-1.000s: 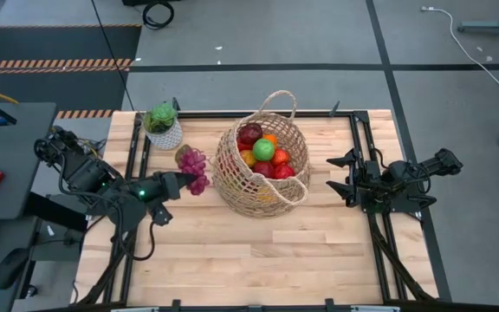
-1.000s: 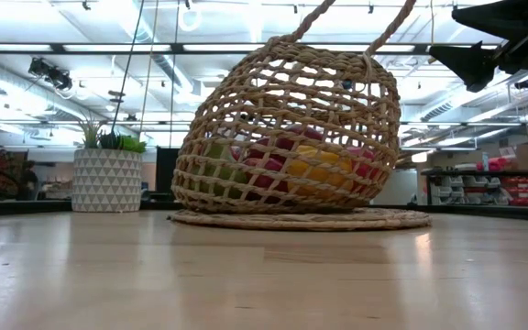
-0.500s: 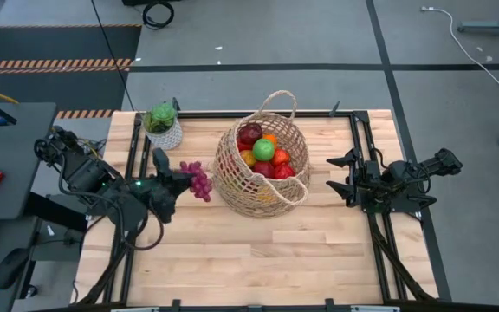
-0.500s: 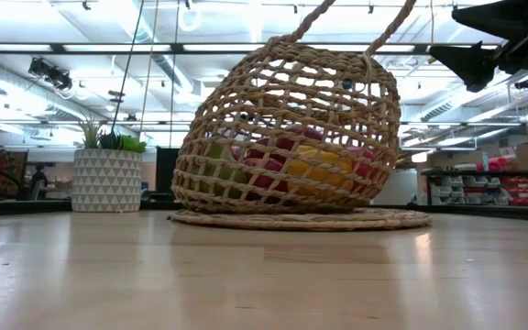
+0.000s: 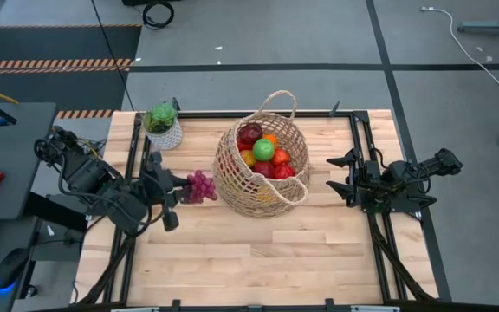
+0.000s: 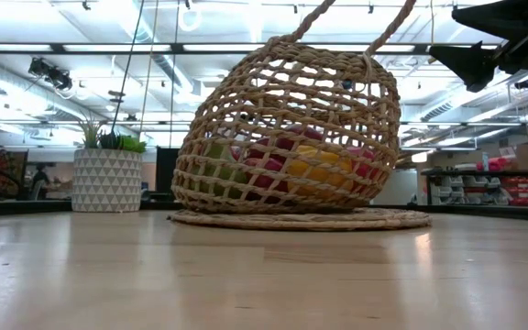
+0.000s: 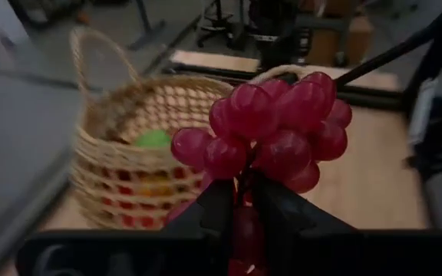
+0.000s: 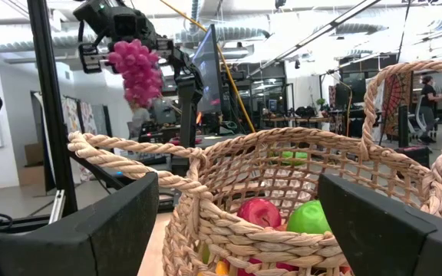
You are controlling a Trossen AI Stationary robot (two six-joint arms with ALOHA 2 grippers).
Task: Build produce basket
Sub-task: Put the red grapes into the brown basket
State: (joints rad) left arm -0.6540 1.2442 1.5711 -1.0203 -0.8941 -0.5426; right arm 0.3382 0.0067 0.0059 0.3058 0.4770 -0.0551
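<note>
The left gripper [image 7: 240,201] has its jaws pinched narrow on the stem of a purple grape bunch [image 5: 200,185], holding it in the air just beside the basket [image 5: 261,161]. The right gripper [image 5: 343,178] rests at the surface's right edge, jaws spread wide. The woven tan basket sits mid-surface, holding a green apple [image 5: 263,149], red fruit and an orange.
</note>
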